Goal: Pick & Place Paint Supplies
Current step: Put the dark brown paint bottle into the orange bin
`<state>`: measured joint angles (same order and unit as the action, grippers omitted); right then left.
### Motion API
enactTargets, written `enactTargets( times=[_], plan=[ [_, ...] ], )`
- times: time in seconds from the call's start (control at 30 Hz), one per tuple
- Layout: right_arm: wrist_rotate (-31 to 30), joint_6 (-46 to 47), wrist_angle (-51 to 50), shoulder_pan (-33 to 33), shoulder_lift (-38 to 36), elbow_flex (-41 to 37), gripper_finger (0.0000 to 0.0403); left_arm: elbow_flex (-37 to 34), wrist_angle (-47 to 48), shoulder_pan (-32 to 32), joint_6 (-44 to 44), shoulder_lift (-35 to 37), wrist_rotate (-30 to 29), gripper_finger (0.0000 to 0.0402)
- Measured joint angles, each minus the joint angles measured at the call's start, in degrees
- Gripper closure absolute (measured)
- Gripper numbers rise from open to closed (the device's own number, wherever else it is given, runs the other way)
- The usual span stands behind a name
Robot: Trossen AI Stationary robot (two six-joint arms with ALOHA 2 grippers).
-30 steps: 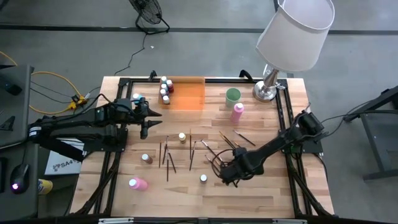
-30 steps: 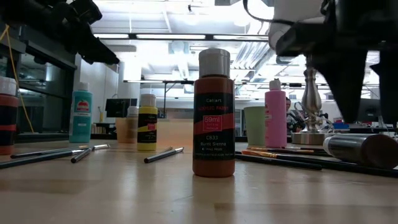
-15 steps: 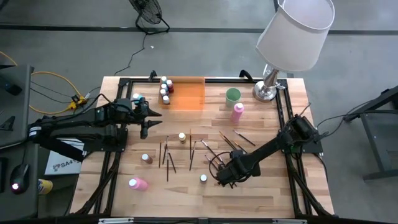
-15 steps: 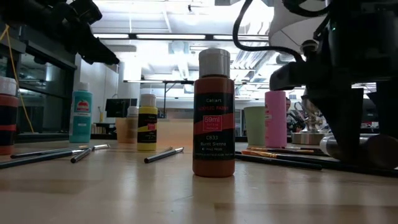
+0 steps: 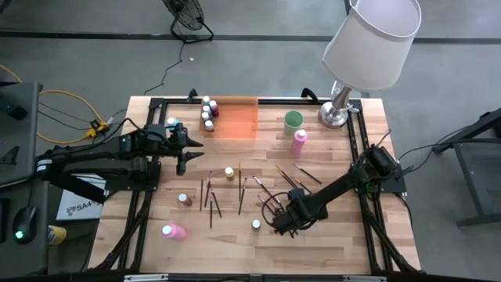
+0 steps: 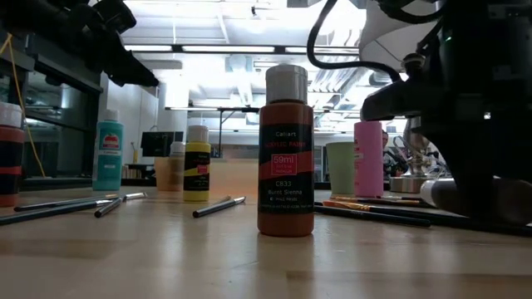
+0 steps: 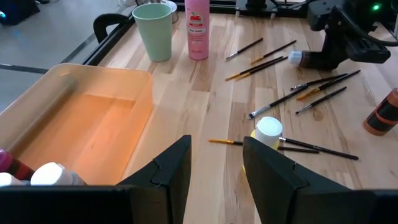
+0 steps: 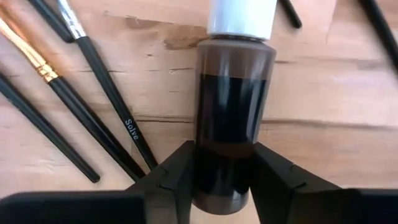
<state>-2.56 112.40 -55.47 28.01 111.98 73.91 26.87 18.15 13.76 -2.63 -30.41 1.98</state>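
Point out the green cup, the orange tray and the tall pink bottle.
green cup [image 7: 154, 34]: left wrist view, on its outer wall.
orange tray [image 5: 243, 124]: high view, on its bare floor.
tall pink bottle [image 6: 367, 162]: low view, on its body.

The high view looked straight down on the pale wooden tabletop [image 5: 313, 243]; the low view looked level across it [image 6: 166, 257]; both wrist views sat close.

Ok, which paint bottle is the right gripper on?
The dark brown bottle lying on its side beside the brushes, between the right gripper fingers; the other brown bottle stands upright, apart.
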Motion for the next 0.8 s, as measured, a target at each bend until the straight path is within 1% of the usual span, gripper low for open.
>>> enactTargets(
  times=[0.1, 0.17, 0.27, 0.33, 0.4, 0.53, 0.6, 0.63, 0.7, 0.73, 0.8],
  plan=[
    [-3.92, -2.23, -0.09, 0.26, -0.18, -0.01, 0.0298, 0.0, 0.0, 0.0, 0.0, 0.0, 0.0, 0.0261],
    [-7.71, -4.39, -0.38, 0.79, -0.76, -0.07, 0.0298, 0.0, -0.02, 0.0, 0.0, 0.0, 0.0, 0.0261],
    [-16.02, -6.81, -1.3, 1.99, -2.65, -0.07, 0.0298, 0.0, -0.55, 0.0, 0.02, -0.03, 0.65, 0.0261],
    [-23.09, -9.89, -1.28, 2.79, -4.01, -0.07, 0.0298, 0.02, -1.92, 0.02, 0.04, -0.19, 1.89, 0.0261],
    [-31.54, -15.16, -0.22, 3.19, -5.09, -0.07, 0.0298, 0.02, -3.61, 0.02, 0.04, -0.48, 3.37, 0.0261],
    [-51.21, -30.06, 5.51, 2.55, -5.62, -0.04, 0.0298, 0.09, -10.02, 0.02, 0.07, -2.7, 6.66, 0.0261],
    [-57.22, -39.32, 11.18, 1.1, -5.62, -0.04, 0.0298, 0.11, -14.47, 0.02, 0.04, -4.81, 9.19, 0.0261],
    [-58.89, -44.87, 14.53, 0.08, -5.62, -0.04, 0.0298, 0.11, -16.46, 0.02, 0.04, -6.02, 10.71, 0.0261],
    [-59.41, -56.23, 22.4, -2.48, -5.62, -0.04, 0.0298, 0.11, -20.45, 0.02, -0.15, -8.77, 13.46, 0.0261],
    [-58.72, -62.13, 26.6, -3.81, -5.62, -0.04, 0.0298, 0.11, -22.88, 0.02, -0.48, -10.35, 14.6, 0.0261],
    [-55.32, -74.31, 35.7, -6.34, -5.62, -0.04, 0.0298, 0.11, -26.21, 0.02, -1.55, -13.14, 16.76, 0.0261]
  ],
)
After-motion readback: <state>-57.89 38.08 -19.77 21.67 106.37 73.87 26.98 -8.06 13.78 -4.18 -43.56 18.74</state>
